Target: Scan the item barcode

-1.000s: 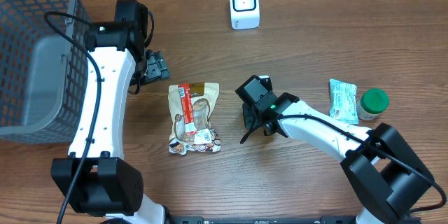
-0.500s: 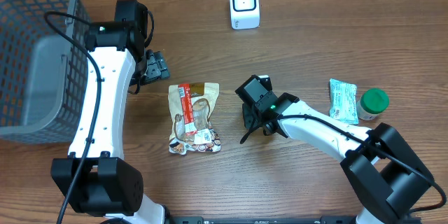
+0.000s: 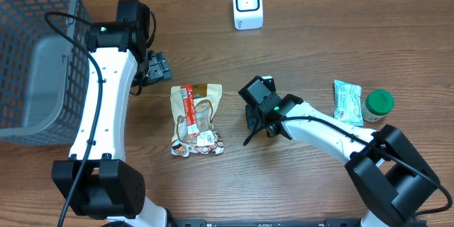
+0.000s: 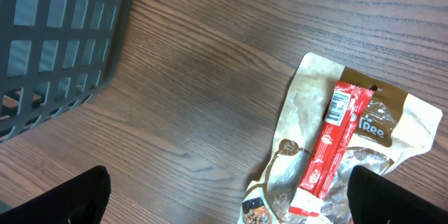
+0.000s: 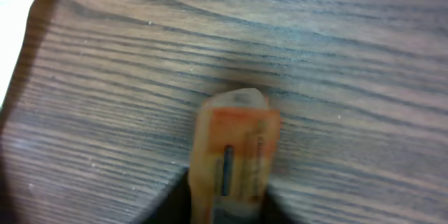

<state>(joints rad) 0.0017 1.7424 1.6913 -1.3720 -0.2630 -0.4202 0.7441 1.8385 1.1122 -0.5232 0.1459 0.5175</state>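
As right hand [image 3: 254,120] hangs low, orange packet [image 5: 234,155] sits between jaws.

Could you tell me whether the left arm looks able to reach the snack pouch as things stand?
Probably yes: the left gripper hangs open close to the snack pouch, with only bare table between them and only a red stick packet lying on the pouch.

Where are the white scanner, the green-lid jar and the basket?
white scanner [image 3: 247,0], overhead view, its front face.
green-lid jar [image 3: 380,101], overhead view, its lid.
basket [image 3: 62,7], overhead view, its mesh wall.
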